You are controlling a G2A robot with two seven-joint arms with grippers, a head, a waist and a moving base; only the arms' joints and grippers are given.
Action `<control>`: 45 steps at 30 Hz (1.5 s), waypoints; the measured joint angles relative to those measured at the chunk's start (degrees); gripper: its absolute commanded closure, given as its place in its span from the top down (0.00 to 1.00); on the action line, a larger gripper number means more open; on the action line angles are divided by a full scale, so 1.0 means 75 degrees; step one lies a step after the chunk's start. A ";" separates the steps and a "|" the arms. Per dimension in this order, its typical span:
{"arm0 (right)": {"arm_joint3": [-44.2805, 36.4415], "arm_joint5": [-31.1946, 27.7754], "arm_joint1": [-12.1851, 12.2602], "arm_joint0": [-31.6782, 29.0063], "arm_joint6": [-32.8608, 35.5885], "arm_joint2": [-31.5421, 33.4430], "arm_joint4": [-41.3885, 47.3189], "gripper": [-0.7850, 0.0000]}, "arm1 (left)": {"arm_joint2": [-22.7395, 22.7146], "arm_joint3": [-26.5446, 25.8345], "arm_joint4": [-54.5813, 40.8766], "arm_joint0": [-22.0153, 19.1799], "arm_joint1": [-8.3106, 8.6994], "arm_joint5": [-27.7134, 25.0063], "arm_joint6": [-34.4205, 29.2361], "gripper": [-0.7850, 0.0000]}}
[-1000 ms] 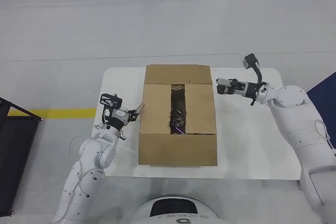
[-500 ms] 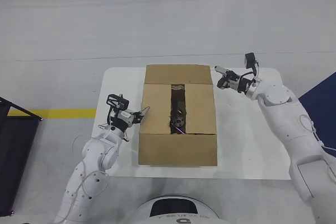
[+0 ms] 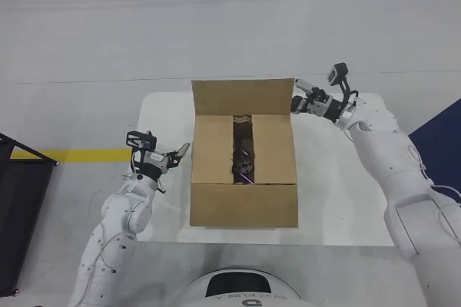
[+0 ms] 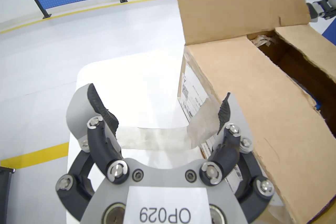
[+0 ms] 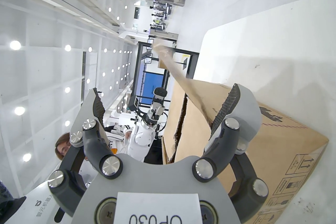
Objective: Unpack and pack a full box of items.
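Observation:
A brown cardboard box stands mid-table. Its two side flaps lie shut with a narrow gap between them, where dark items show. The far flap stands upright. My left gripper is open beside the box's left wall. In the left wrist view a strip of clear tape hangs from the box across my left gripper. My right gripper is open at the far right corner. The flap's edge runs between the fingers of my right gripper, close to one pad.
The white table has bare surface on both sides of the box. A black rack stands on the floor to the left. A blue panel lies off the table's right side.
The far flap has swung up from lying flat to upright. My right gripper moved to the far right corner beside it. My left gripper drew back a little from the box.

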 measured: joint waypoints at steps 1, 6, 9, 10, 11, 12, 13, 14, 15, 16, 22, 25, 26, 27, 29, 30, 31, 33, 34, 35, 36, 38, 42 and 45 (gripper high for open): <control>0.0033 -0.0066 -0.0020 0.0022 0.0093 0.0014 0.0052 1.00 | -0.0009 -0.0006 -0.0014 0.0010 0.0002 -0.0003 0.0012 1.00; -0.0025 -0.0079 -0.0074 0.0061 0.0660 0.0103 0.0319 1.00 | -0.0095 -0.0014 -0.0133 0.0028 0.0013 -0.0008 0.0047 1.00; -0.0347 0.0192 -0.0022 -0.0011 0.0913 0.0101 0.0191 1.00 | -0.0281 0.0030 -0.0364 0.0030 0.0026 0.0017 0.0082 1.00; -0.0443 0.0267 0.0003 -0.0041 0.0988 0.0088 0.0108 1.00 | -0.0359 0.0045 -0.0438 0.0033 0.0032 0.0017 0.0089 1.00; -0.0577 0.0359 0.0036 -0.0077 0.1079 0.0051 -0.0051 1.00 | -0.0470 0.0064 -0.0537 0.0039 0.0043 0.0012 0.0093 1.00; -0.0683 0.0417 0.0060 -0.0104 0.1138 0.0012 -0.0192 1.00 | -0.0552 0.0072 -0.0612 0.0042 0.0051 -0.0001 0.0095 1.00; -0.0783 0.0465 0.0083 -0.0131 0.1185 -0.0031 -0.0335 1.00 | -0.0631 0.0073 -0.0684 0.0044 0.0058 -0.0019 0.0095 1.00; -0.0893 0.0520 0.0112 -0.0158 0.1240 -0.0100 -0.0543 1.00 | -0.0728 0.0056 -0.0767 0.0043 0.0068 -0.0043 0.0098 1.00; -0.0951 0.0547 0.0131 -0.0163 0.1268 -0.0152 -0.0700 1.00 | -0.0781 0.0030 -0.0810 0.0042 0.0075 -0.0067 0.0098 1.00; -0.0986 0.0557 0.0150 -0.0162 0.1278 -0.0197 -0.0839 1.00 | -0.0815 -0.0011 -0.0846 0.0040 0.0079 -0.0094 0.0094 1.00; -0.1212 0.0420 0.0238 -0.0170 0.1141 -0.0323 -0.1157 1.00 | -0.0584 -0.0347 -0.0699 -0.0073 0.0092 -0.0402 -0.0217 1.00; -0.1445 0.0312 0.0323 -0.0211 0.1033 -0.0358 -0.1341 1.00 | -0.0262 -0.0396 -0.0486 -0.0216 0.0074 -0.0463 -0.0357 1.00; -0.1547 0.0274 0.0366 -0.0238 0.0995 -0.0375 -0.1430 1.00 | -0.0137 -0.0362 -0.0419 -0.0296 0.0065 -0.0465 -0.0430 1.00; -0.1630 0.0244 0.0399 -0.0260 0.0965 -0.0392 -0.1510 1.00 | -0.0048 -0.0313 -0.0377 -0.0370 0.0058 -0.0459 -0.0498 1.00; -0.1824 0.0164 0.0486 -0.0327 0.0886 -0.0437 -0.1714 1.00 | 0.0143 -0.0140 -0.0261 -0.0593 0.0039 -0.0396 -0.0632 1.00; -0.1888 0.0138 0.0526 -0.0357 0.0859 -0.0454 -0.1796 1.00 | 0.0222 -0.0049 -0.0207 -0.0703 0.0029 -0.0369 -0.0668 1.00; -0.1945 0.0112 0.0568 -0.0383 0.0834 -0.0470 -0.1885 1.00 | 0.0296 0.0049 -0.0170 -0.0820 0.0019 -0.0341 -0.0699 1.00; -0.2072 0.0053 0.0665 -0.0446 0.0774 -0.0506 -0.2065 1.00 | 0.0457 0.0278 -0.0171 -0.1115 -0.0010 -0.0277 -0.0773 1.00; -0.2118 0.0029 0.0705 -0.0474 0.0749 -0.0518 -0.2129 1.00 | 0.0522 0.0370 -0.0189 -0.1238 -0.0023 -0.0255 -0.0818 1.00; -0.2176 -0.0006 0.0758 -0.0512 0.0714 -0.0529 -0.2189 1.00 | 0.0614 0.0493 -0.0196 -0.1391 -0.0040 -0.0228 -0.0909 1.00; -0.2218 -0.0031 0.0797 -0.0544 0.0689 -0.0530 -0.2203 1.00 | 0.0688 0.0590 -0.0196 -0.1504 -0.0052 -0.0195 -0.1021 1.00; -0.2343 -0.0075 0.0890 -0.0618 0.0646 -0.0498 -0.2147 1.00 | 0.0888 0.0816 -0.0056 -0.1754 -0.0082 -0.0060 -0.1326 1.00; -0.3017 -0.0028 0.1106 -0.0752 0.0693 -0.0395 -0.2117 1.00 | 0.1278 0.1098 0.0159 -0.2026 -0.0143 0.0141 -0.1712 1.00; -0.4067 -0.0097 0.1340 -0.0950 0.0624 -0.0278 -0.2509 1.00 | 0.1303 0.1096 0.0145 -0.2025 -0.0147 0.0143 -0.1720 1.00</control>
